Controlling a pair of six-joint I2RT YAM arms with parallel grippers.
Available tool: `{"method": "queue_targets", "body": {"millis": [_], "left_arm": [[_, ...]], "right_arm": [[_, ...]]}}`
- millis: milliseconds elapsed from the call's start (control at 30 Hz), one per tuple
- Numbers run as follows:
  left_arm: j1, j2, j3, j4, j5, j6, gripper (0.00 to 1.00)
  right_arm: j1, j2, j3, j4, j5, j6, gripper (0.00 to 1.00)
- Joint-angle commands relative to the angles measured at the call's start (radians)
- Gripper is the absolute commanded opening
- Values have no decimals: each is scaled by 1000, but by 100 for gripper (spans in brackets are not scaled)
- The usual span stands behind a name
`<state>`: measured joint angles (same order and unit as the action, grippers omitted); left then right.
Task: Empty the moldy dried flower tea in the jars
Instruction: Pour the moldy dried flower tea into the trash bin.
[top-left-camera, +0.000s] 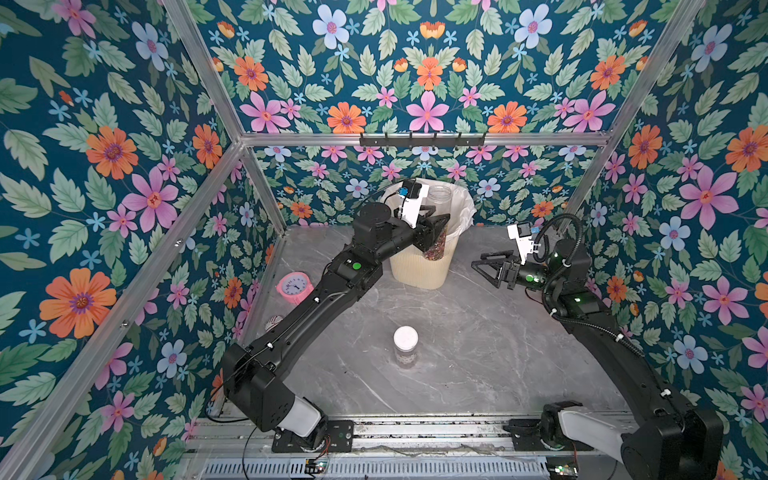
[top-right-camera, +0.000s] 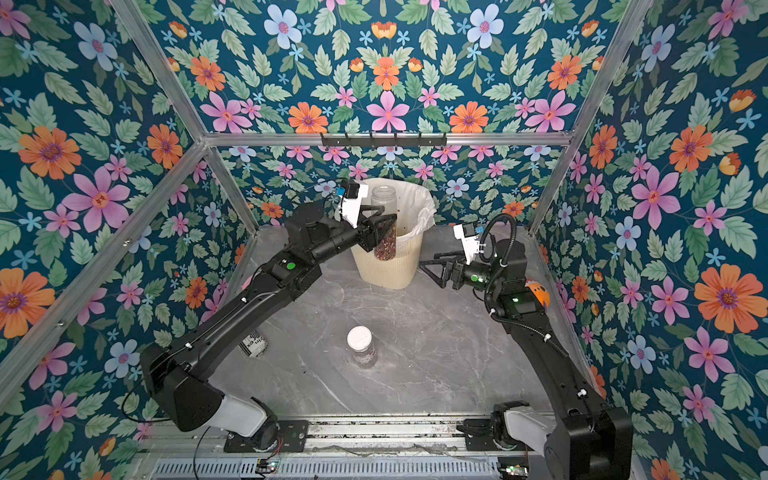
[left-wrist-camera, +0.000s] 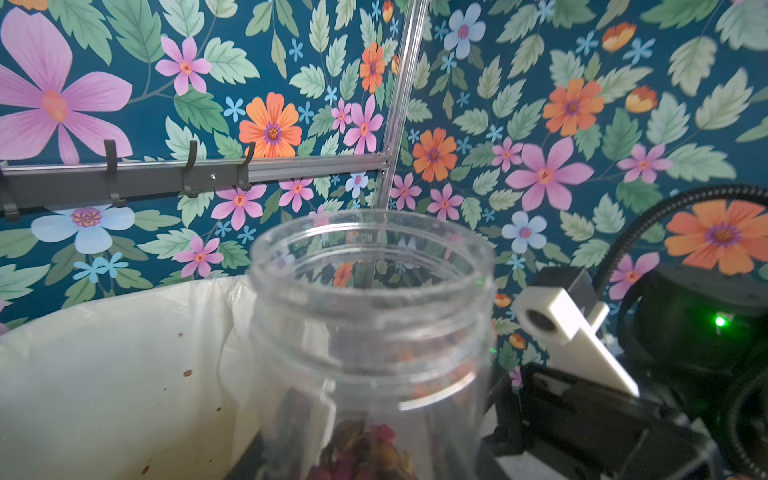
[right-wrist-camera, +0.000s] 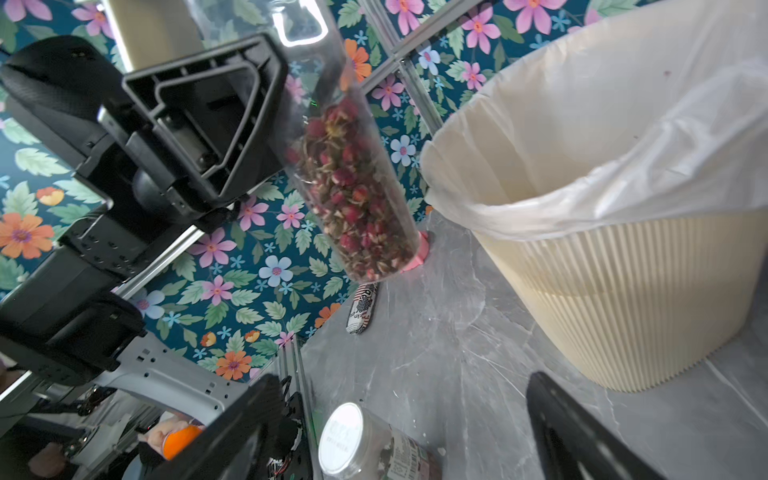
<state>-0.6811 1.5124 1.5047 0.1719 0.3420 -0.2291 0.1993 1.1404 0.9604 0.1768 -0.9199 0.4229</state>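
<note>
Gripping the uncapped jar (top-right-camera: 383, 198) upright beside the bin (top-right-camera: 390, 272) with our left tool (top-right-camera: 385, 227); right tool (top-right-camera: 429, 270) spread wide, empty.

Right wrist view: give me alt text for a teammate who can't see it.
The left gripper holds a clear jar of reddish dried flower tea beside a cream ribbed bin lined with a white bag. A white-lidded jar stands on the grey marble table.

L tool (top-left-camera: 439, 227) gripping, raised; R tool (top-left-camera: 482, 270) jaws spread.
</note>
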Motion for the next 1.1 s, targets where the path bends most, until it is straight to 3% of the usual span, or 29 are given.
{"method": "queue_targets", "body": {"millis": [0, 333, 767, 1067], "left_arm": [[-19, 11, 17, 106, -4, -132, 47], [-49, 28, 0, 215, -23, -290, 47], [-50, 57, 24, 247, 14, -341, 47], [-50, 82, 20, 316, 19, -399, 48]], "right_arm": [[44, -7, 8, 103, 27, -21, 94], [86, 34, 36, 116, 163, -148, 97], [86, 138, 88, 336, 47, -61, 90], [86, 170, 101, 449, -1, 19, 75]]}}
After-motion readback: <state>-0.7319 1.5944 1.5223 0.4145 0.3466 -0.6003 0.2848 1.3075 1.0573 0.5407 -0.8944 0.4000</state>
